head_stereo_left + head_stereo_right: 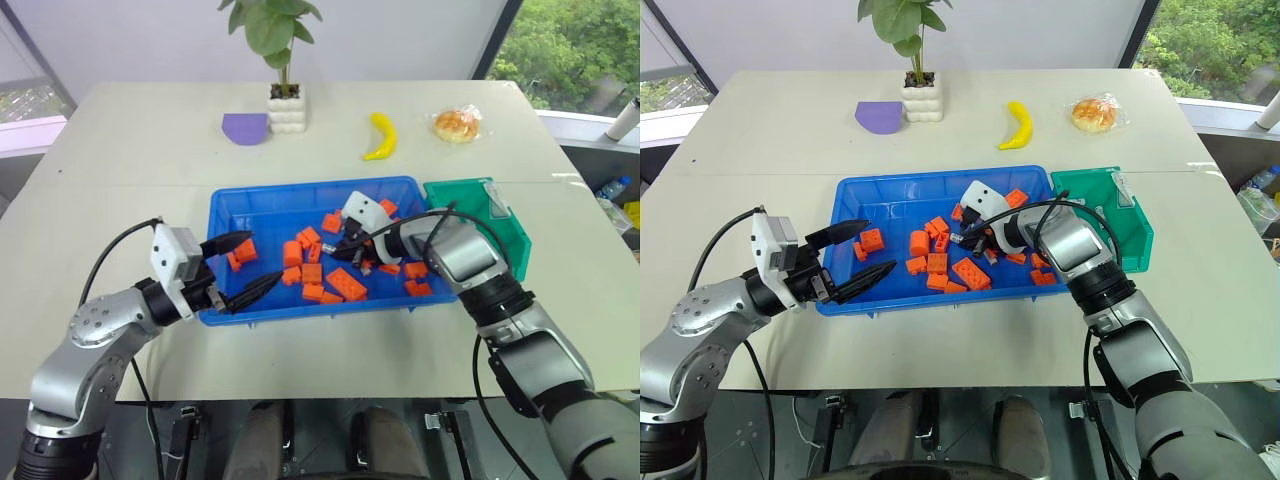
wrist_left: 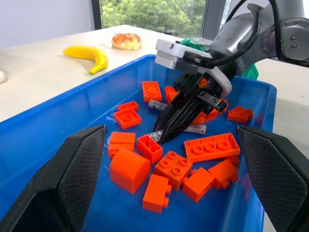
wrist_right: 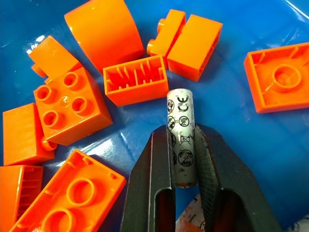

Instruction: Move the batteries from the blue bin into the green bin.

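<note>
Grip: right gripper point(image 3: 185, 159) clenched on a battery point(image 3: 181, 135) at mid-length, low among orange bricks point(image 3: 72, 108) in the blue bin point(image 1: 262, 205) | left gripper point(image 1: 240, 268) spread wide, empty | handling: stiff, smooth, probably slippery | green bin point(image 1: 508, 232) beyond, apparently empty.

We can read print on one thing alone: the battery point(image 3: 182, 140) clamped between the right gripper point(image 3: 185, 159)'s two fingers. On the part of its silver wrapper that sticks out past the fingertips we make out a CE mark; closer in between the jaws sit small round and square pictogram symbols, too small for us to make out. We find no other legible text.
</note>
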You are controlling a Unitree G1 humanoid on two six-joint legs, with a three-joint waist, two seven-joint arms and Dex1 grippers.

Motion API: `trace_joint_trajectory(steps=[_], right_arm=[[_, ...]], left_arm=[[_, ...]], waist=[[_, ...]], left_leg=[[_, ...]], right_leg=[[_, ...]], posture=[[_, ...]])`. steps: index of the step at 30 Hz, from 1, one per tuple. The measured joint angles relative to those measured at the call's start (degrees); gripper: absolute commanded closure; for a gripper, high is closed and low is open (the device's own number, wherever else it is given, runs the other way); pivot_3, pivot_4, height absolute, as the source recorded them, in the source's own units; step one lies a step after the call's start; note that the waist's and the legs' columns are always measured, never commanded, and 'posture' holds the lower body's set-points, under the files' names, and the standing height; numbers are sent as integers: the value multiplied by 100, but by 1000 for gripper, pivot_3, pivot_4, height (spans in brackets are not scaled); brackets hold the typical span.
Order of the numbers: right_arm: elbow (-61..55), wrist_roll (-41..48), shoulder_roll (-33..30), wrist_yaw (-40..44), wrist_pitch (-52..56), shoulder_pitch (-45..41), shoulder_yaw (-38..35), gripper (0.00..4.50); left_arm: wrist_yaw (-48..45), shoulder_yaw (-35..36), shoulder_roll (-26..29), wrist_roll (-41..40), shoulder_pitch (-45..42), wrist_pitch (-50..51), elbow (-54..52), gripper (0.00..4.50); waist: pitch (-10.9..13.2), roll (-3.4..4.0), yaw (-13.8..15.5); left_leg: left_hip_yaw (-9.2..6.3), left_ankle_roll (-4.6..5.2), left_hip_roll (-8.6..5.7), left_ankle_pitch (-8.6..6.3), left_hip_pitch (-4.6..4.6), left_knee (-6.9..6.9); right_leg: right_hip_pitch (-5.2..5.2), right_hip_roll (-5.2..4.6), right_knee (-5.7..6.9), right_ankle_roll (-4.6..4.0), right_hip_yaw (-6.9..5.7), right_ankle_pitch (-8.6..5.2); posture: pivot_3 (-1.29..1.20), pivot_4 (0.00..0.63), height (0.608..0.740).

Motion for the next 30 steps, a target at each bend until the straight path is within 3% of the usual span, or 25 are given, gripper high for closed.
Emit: trace_joint_trajectory(steps=[6, 9, 15, 25, 30], right_arm=[[40, 9, 154, -141, 91, -123, -69, 4398], [75, 22, 88, -262, 160, -619, -302, 4398], [-283, 33, -687, -325, 212, -1630, -1089, 4398], [-594, 28, -1970, -585, 660, -656, -1780, 4398], [-1267, 132, -2272, -775, 1078, 120, -2171, 4398]], left_arm=[[-48, -2, 27, -103, -28, 19, 1, 0], [-120, -4, 73, -132, -124, 35, 8, 0], [-227, -27, -102, -247, -843, 51, 381, 0], [-995, -837, -678, 93, -2316, -355, 1951, 0], [-1345, -962, -811, 284, -2721, -576, 2662, 0]], waist=[[3, 4, -2], [8, 10, 6], [2, -1, 30], [5, 0, 11], [5, 1, 7]], left_leg=[[2, 0, 0, 0, 0, -1], [2, -1, 0, 1, -9, 0], [-3, 1, -5, -1, -11, -1], [6, 1, -5, 0, -11, -4], [9, 1, -2, 1, -11, -4]], right_leg=[[-4, 0, 0, 0, 0, 0], [-13, -1, 2, 0, 1, 0], [-8, -1, -2, 0, -1, 0], [-10, -1, -3, 0, -2, 0], [-11, 0, -4, 0, -2, 0]], posture=[[0, 150, 739], [0, 150, 739], [0, 150, 739], [0, 150, 739], [0, 150, 739]])
